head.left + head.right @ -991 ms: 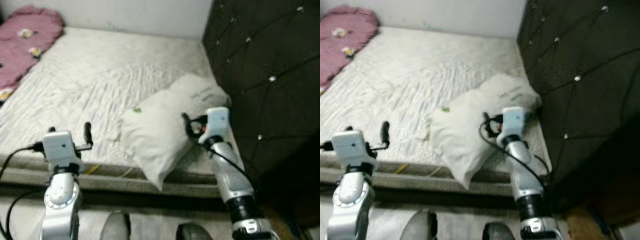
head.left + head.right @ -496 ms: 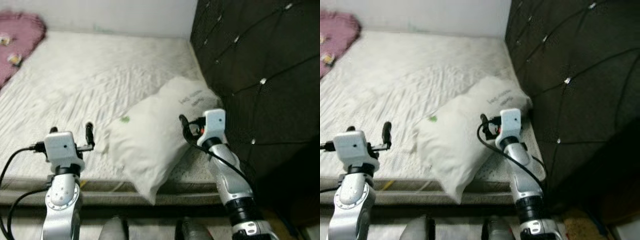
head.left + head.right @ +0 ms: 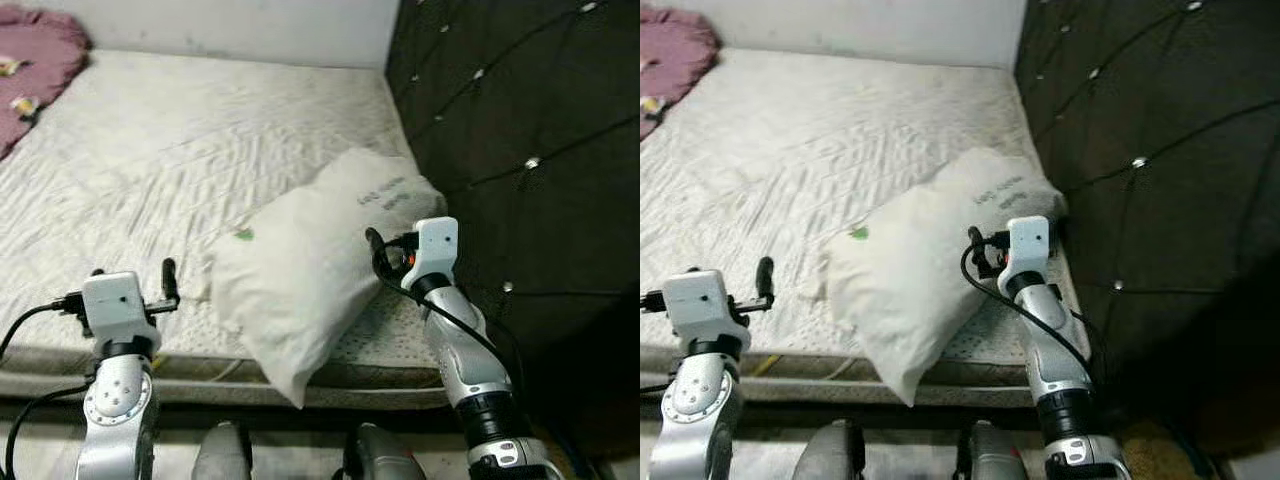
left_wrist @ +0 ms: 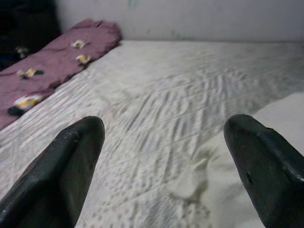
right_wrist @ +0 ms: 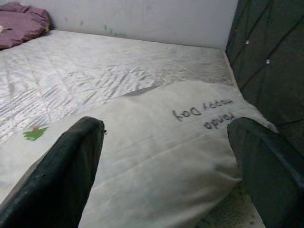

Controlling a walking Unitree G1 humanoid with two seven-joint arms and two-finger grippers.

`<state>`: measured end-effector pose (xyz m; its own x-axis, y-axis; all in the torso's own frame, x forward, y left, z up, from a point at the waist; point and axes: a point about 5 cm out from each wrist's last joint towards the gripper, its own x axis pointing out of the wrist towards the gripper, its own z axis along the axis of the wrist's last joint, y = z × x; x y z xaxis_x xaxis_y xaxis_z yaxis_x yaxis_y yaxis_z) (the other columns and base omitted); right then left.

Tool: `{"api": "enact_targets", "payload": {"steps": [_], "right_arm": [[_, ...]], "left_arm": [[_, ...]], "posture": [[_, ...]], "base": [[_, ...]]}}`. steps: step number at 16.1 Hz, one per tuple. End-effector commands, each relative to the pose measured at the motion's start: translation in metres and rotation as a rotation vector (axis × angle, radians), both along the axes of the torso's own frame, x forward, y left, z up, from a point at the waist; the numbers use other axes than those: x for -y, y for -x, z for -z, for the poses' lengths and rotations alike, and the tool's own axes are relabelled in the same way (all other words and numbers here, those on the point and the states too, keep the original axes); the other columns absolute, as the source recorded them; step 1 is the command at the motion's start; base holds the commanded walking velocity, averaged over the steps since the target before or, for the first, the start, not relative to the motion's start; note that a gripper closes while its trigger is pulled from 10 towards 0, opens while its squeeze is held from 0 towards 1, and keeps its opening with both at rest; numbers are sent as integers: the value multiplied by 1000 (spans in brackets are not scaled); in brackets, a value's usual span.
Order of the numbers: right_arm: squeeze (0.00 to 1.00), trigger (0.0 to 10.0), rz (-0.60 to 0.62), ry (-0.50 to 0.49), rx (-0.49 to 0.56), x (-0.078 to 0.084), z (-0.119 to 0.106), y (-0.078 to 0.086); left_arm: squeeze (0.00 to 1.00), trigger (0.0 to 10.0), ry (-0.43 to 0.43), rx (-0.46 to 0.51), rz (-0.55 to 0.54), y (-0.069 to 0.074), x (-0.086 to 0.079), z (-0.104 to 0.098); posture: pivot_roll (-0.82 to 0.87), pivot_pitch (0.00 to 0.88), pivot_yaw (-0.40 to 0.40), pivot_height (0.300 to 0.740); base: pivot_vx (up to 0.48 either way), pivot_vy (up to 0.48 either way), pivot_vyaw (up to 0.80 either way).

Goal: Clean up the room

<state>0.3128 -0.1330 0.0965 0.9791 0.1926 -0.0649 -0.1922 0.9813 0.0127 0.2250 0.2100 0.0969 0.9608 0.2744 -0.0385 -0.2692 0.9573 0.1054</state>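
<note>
The pillow [image 3: 310, 270] looks light and soft — likely to sag, so pinch a corner. Right gripper [image 5: 166, 156] gapes wide over it; left gripper [image 4: 166, 156] gapes wide above the bed [image 3: 150, 150].

Pillow [image 3: 310, 265] on bed [image 3: 150, 150], beside headboard [image 3: 520, 120]
</note>
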Motion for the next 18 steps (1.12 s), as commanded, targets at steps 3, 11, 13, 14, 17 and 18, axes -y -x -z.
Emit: {"api": "enact_targets", "payload": {"steps": [3,11,13,14,17,18], "right_arm": [[0,10000,5,2,-16,3,1,-1],[0,10000,-15,-4,-19,-1,2,-3],[0,10000,-19,-3,-19,-2,2,-4],[0,10000,-21,-4,-19,-2,2,-4],[0,10000,-32,-2,-20,-4,2,-5],[0,10000,-34,-1,-18,-5,2,-5]], "left_arm": [[0,10000,13,-8,14,-1,1,-1],[0,10000,-6,11,-37,-3,-4,-4],[0,10000,5,27,-20,-3,-2,-5],[0,10000,9,31,-16,-3,-2,-6],[0,10000,17,45,2,-3,-1,-8],[0,10000,20,47,5,-3,0,-8]], "posture": [[16,0,-57,600],[22,0,-61,595],[22,0,-62,595],[22,0,-62,595],[22,0,-63,595],[22,0,-63,595]], "base": [[0,0,0],[0,0,0],[0,0,0],[0,0,0],[241,0,0],[412,0,0]]}}
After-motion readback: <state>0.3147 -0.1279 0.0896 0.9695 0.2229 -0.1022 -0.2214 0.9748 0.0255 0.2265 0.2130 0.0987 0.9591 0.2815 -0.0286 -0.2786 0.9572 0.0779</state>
